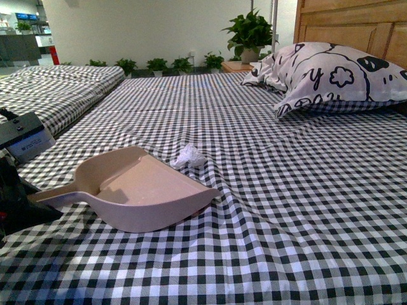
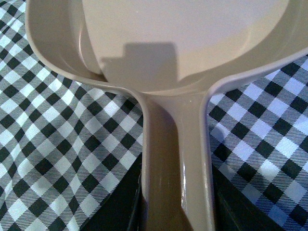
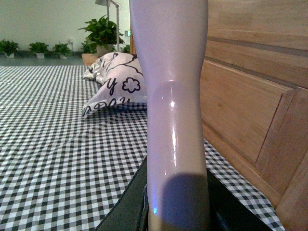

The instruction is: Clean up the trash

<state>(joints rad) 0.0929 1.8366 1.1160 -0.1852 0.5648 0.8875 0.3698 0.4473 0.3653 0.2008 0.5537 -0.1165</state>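
A small crumpled white wad of trash [image 1: 189, 155] lies on the checked bed sheet, just beyond the far edge of the pinkish-beige dustpan [image 1: 143, 185]. The dustpan rests on the sheet, its open mouth towards the right, and it is empty. My left gripper [image 2: 175, 211] is shut on the dustpan's handle [image 2: 175, 159]; in the front view it is at the left edge [image 1: 22, 200]. My right gripper [image 3: 175, 216] is shut on the brush's pale handle [image 3: 175, 96], held upright near the headboard; its bristles are out of view. The right arm does not show in the front view.
A black-and-white patterned pillow [image 1: 331, 73] lies at the back right against the wooden headboard [image 1: 356, 25]. A second checked bed [image 1: 51, 86] stands to the left. Potted plants [image 1: 249, 35] line the far wall.
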